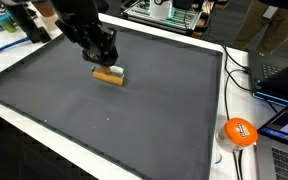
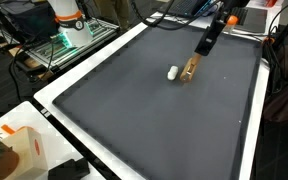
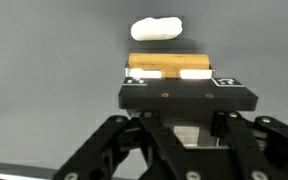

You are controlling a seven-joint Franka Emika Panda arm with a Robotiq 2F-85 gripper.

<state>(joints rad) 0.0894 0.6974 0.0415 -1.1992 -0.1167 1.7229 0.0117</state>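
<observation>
White lump just beyond wooden block

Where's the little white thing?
The white lump lies on the dark mat, close beside the wooden block that the hand grips; in the wrist view it sits just beyond the block.

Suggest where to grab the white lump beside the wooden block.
Probably best to grip the white lump across its narrow middle, coming straight down from above. It is an oblong lying flat on the mat, long sides free, with a gap to the wooden block that the gripper is shut on.
</observation>
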